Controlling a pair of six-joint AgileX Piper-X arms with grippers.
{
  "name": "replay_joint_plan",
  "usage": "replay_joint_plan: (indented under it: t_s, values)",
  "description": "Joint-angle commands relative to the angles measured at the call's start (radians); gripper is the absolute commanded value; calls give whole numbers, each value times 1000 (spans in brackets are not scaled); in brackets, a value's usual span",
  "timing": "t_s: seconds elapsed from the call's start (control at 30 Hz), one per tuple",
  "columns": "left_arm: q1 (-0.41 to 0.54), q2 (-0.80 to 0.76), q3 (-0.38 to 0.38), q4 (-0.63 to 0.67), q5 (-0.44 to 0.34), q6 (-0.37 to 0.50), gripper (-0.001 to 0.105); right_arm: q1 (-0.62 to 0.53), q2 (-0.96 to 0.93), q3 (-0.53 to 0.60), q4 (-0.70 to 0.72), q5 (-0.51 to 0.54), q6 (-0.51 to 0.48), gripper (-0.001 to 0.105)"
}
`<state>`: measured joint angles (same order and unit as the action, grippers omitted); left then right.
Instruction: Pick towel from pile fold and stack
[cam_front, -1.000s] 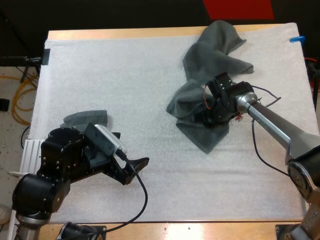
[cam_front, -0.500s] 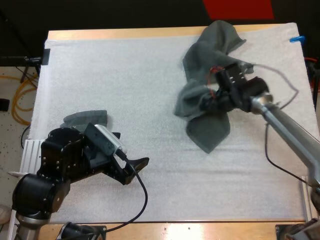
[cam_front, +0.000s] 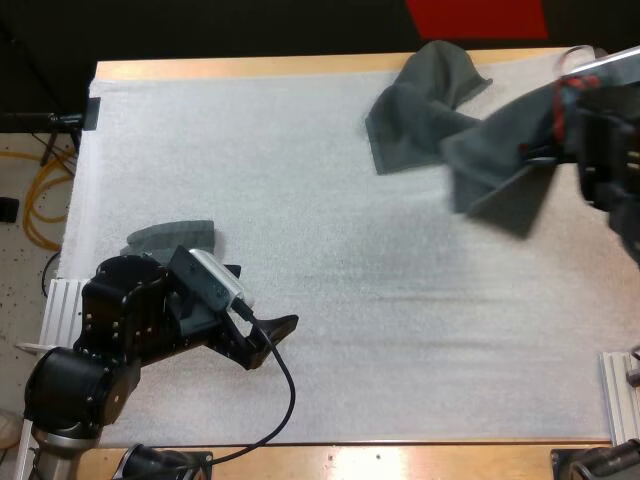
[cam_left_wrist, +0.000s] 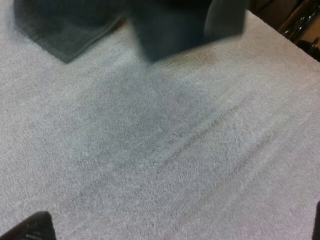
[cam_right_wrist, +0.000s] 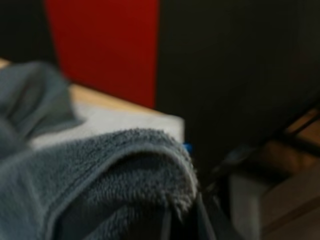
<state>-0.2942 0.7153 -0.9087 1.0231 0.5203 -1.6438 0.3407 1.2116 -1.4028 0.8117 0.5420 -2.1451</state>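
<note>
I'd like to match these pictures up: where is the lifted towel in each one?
High view: lifted towel hangs just right of the lying towel.
Left wrist view: lifted towel, a dark shape beside the lying towel.
Right wrist view: lifted towel close up, lying towel behind.
Shared landmark: the lying towel.

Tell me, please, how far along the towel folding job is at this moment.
Done: one folded towel lies beside the left arm. In hand: the right gripper holds a hanging towel off the mat. Left: fold and stack it, then the crumpled towel at the mat's far edge.
</note>
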Motion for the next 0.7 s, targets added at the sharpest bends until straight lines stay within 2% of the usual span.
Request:
replay_joint_plan:
  t_s: [0.0, 0.07, 0.13, 0.2, 0.23, 0.3, 0.37, 0.5, 0.6, 0.67]
  values:
    - [-5, -2, 4, 3, 8, -4, 104, 0, -29, -31, 1, -2, -42, 0]
    - [-5, -2, 4, 3, 8, -4, 104, 3, -49, -55, 1, -37, -58, 0]
    - [-5, -2, 4, 3, 8, -4, 104, 3, -60, -63, 17, -140, -49, 0]
    - [-5, -2, 4, 3, 8, -4, 104, 3, -59, -60, 75, -329, 24, 0]
    - [-5, -2, 4, 3, 8, -4, 104, 3, -55, -56, 90, -372, 43, 0]
    - [-5, -2, 4, 3, 8, -4, 104, 15, -30, -32, 151, -602, 149, 0]
    - [-5, -2, 4, 3, 8, -4, 104, 36, -2, -3, 162, -714, 177, 0]
    - [-5, -2, 4, 3, 8, -4, 104, 151, 86, 66, 149, -849, 182, 0]
    - [-5, -2, 4, 3, 8, -4, 104, 259, 190, 96, 141, -918, 185, 0]
    - [-5, -2, 4, 3, 8, -4, 104, 330, 263, 99, 119, -925, 180, 0]
